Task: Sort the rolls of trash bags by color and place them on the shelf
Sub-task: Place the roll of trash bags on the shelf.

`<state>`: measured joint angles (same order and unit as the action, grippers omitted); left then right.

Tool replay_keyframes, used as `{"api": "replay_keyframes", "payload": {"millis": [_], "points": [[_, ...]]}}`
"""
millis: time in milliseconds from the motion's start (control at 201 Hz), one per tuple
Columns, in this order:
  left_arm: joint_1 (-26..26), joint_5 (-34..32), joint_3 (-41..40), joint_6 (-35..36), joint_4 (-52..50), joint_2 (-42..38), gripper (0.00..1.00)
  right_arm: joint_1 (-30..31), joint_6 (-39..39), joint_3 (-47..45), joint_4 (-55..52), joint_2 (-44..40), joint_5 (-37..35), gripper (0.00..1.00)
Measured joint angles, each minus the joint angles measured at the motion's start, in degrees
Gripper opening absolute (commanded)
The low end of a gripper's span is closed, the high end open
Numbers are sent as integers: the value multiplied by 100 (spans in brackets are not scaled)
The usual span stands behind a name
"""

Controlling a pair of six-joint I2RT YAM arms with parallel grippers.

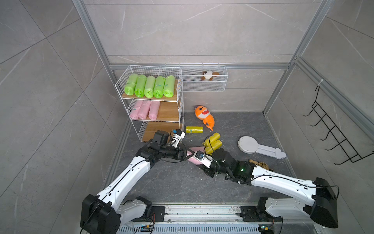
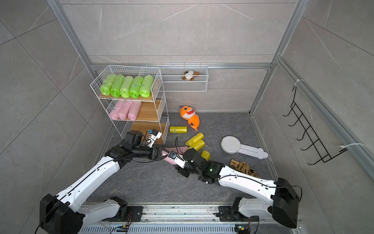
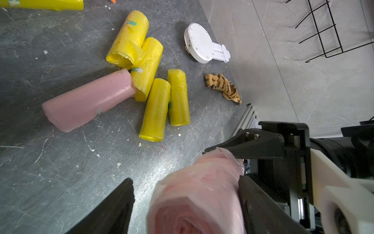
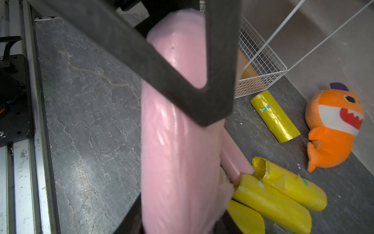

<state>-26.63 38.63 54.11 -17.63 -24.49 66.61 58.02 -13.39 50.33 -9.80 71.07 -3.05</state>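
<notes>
In both top views the shelf (image 1: 150, 99) carries five lime green rolls (image 1: 149, 87) on its top tier and three shelved pink rolls (image 2: 125, 110) on the middle tier. In front of it the left gripper (image 1: 188, 155) and right gripper (image 1: 194, 161) meet above the dark floor, not far from the orange plush shark (image 1: 204, 117). The left wrist view shows the held pink roll (image 3: 198, 198) lying between the left gripper's spread fingers (image 3: 113, 208), one of them clear of the plastic, while the right gripper pinches the far end. A loose pink roll (image 3: 89, 103) touches one of four clustered yellow rolls (image 3: 155, 109). In the right wrist view the right gripper is clamped on the held pink roll, and a lone yellow roll (image 4: 274, 116) lies near the shelf's bottom corner.
</notes>
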Motion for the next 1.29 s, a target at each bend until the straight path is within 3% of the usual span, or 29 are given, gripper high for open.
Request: {"api": "replay_keyframes", "payload": {"millis": [363, 468, 726, 846, 935, 1060, 1164, 1289], "points": [[149, 254, 44, 450, -212, 90, 91, 0, -68, -177, 227, -85, 229, 30], [245, 393, 44, 501, -212, 90, 88, 0, -85, -212, 313, -92, 260, 29], [267, 962, 44, 778, -306, 92, 65, 4, -153, -192, 365, -4, 186, 29], [269, 970, 42, 916, -442, 92, 45, 15, -192, -153, 372, 85, 175, 29], [273, 970, 42, 970, -485, 85, 39, 15, -219, -136, 367, 140, 173, 29], [280, 949, 42, 1001, -514, 83, 23, 22, -273, -103, 358, 192, 125, 30], [284, 946, 42, 994, -463, 66, 0, 28, -275, -85, 354, 201, 63, 40], [282, 898, 42, 925, -302, 2, 0, 35, -216, -17, 361, 234, -138, 62]]}}
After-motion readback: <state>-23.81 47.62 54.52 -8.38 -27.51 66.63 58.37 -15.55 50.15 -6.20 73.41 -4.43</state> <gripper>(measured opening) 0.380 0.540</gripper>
